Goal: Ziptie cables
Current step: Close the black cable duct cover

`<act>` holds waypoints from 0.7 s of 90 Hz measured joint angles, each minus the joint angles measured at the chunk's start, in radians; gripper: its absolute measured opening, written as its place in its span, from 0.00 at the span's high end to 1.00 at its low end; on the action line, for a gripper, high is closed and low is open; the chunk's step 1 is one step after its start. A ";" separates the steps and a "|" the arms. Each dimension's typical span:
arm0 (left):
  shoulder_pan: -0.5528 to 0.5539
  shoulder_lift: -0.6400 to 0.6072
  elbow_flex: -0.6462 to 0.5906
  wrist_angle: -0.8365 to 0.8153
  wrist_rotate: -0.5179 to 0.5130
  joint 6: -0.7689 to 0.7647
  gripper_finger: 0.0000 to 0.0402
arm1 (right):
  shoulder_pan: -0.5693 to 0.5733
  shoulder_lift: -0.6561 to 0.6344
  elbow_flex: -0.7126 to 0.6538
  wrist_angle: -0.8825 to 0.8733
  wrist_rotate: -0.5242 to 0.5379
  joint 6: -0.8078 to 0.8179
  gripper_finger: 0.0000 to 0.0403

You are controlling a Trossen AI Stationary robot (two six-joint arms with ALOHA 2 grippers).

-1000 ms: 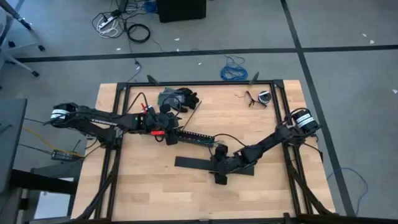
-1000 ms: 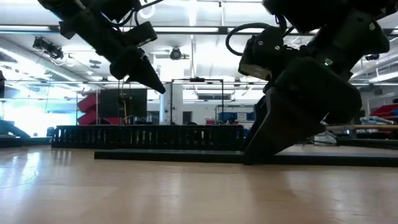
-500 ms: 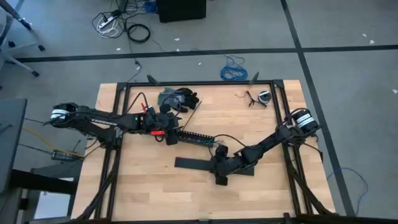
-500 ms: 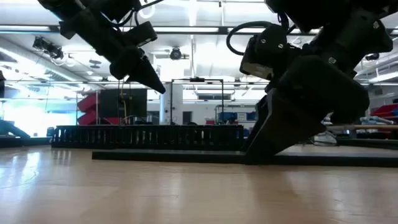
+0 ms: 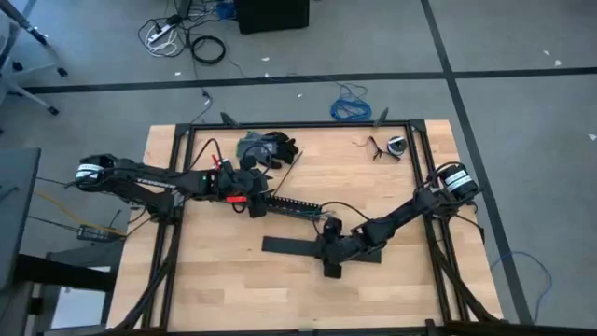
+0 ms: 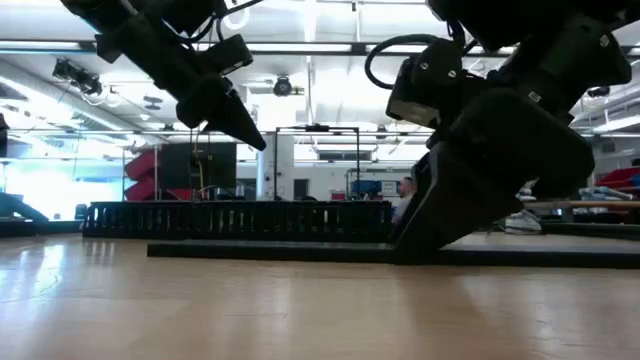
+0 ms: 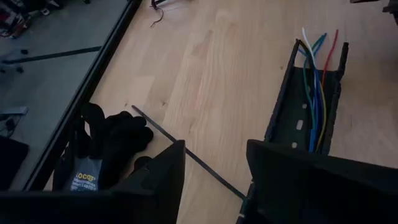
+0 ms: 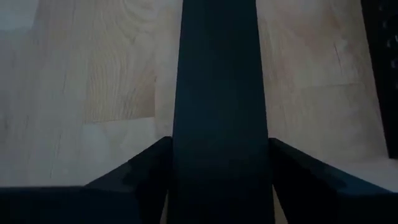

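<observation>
The cables point(image 7: 314, 93), thin coloured wires, lie inside a black slotted duct point(image 5: 294, 207) at mid-table, also seen in the left wrist view point(image 7: 305, 118). My left gripper point(image 7: 214, 155) hovers open above the table at the duct's left end point(image 5: 254, 199). A thin black zip tie point(image 7: 186, 152) lies on the wood under it. Nearer the front edge, a flat black strip point(image 5: 298, 246) lies on the table. My right gripper point(image 5: 328, 254) is shut on it. My right gripper pinches the flat strip by its two long edges point(image 8: 183, 134), one finger point(image 8: 140, 171) on each side, across its width. It comes from above, slanting in from the table's right point(image 6: 470, 170). The strip point(image 6: 270, 251) lies flat on the table.
Black gloves point(image 5: 266, 147) lie at the far edge behind the left gripper. A small round object with a cord point(image 5: 395, 145) sits at the far right. Black frame rails point(image 5: 177, 177) border the table. A person point(image 6: 405, 192) shows far off in the room.
</observation>
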 joint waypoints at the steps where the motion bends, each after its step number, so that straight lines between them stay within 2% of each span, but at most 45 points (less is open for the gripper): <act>1: 0.000 0.000 0.000 0.000 0.000 0.000 0.58 | 0.000 -0.001 0.000 0.000 0.000 0.000 0.41; 63: 0.000 0.000 0.000 -0.001 0.000 0.000 0.58 | 0.000 -0.003 -0.001 0.013 0.002 0.000 0.43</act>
